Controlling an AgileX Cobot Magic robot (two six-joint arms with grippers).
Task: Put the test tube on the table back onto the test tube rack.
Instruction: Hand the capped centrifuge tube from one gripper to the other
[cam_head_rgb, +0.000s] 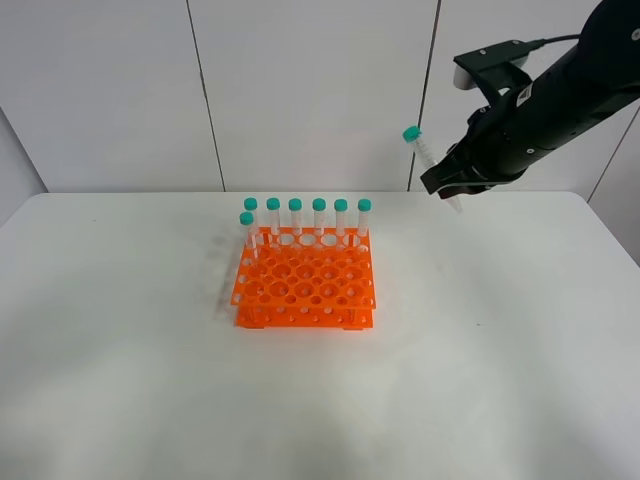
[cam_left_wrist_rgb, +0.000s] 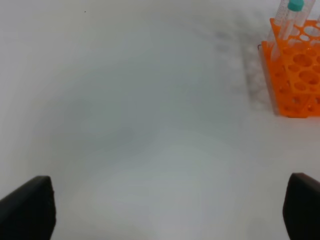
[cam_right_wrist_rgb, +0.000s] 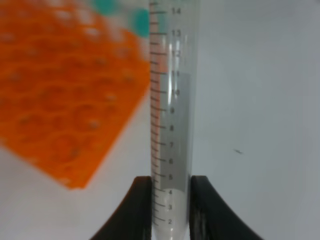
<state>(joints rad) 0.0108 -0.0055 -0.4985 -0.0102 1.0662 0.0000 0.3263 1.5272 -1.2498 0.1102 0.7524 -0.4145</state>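
Observation:
The test tube (cam_head_rgb: 424, 153), clear with a teal-green cap, hangs tilted in the air above the table's (cam_head_rgb: 480, 350) far right side, right of the rack. My right gripper (cam_head_rgb: 450, 184) is shut on its lower end. In the right wrist view the graduated test tube (cam_right_wrist_rgb: 172, 100) stands between the two black fingers (cam_right_wrist_rgb: 137, 210), with the orange test tube rack (cam_right_wrist_rgb: 60, 100) blurred behind it. The test tube rack (cam_head_rgb: 305, 282) stands at the table's middle. My left gripper (cam_left_wrist_rgb: 170, 210) is open over bare table, with the test tube rack (cam_left_wrist_rgb: 295, 75) off to one side.
Several capped tubes (cam_head_rgb: 318, 216) stand upright along the rack's back row, and one more stands at its left side. A white panelled wall (cam_head_rgb: 300, 90) runs behind the table.

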